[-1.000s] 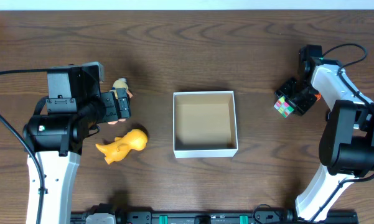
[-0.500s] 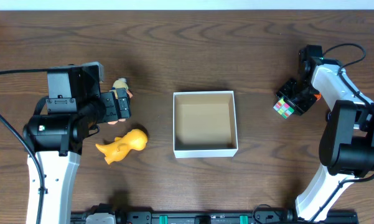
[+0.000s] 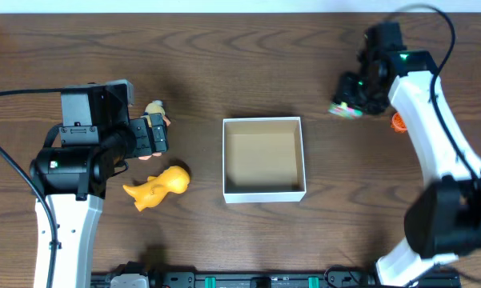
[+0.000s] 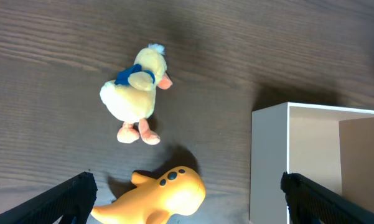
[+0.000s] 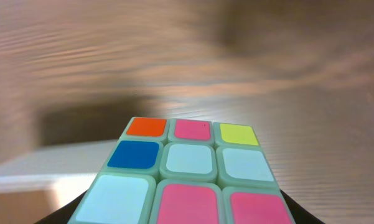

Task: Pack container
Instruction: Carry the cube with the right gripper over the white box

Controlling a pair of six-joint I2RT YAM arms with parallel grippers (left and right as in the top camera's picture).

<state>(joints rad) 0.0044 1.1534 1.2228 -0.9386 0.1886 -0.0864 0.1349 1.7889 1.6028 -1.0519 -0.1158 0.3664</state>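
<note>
The container (image 3: 263,193), a square white-walled box with a brown floor, sits mid-table and holds nothing. My right gripper (image 3: 358,90) is shut on a multicoloured puzzle cube (image 3: 344,108) and holds it above the table, beyond the container's far right corner. The cube (image 5: 193,174) fills the lower middle of the blurred right wrist view. My left gripper (image 3: 152,134) is open and empty, left of the container. It hovers between a small plush duck (image 3: 155,110) and a yellow toy animal (image 3: 158,186). In the left wrist view the duck (image 4: 137,93), the yellow toy (image 4: 158,198) and the container's wall (image 4: 269,162) show.
A small orange object (image 3: 398,122) lies on the table right of the cube. The dark wooden table runs on all sides of the container.
My right arm has lifted the cube off the table and carried it up and to the left, towards the container's far side. The left arm and the toys have not moved.
</note>
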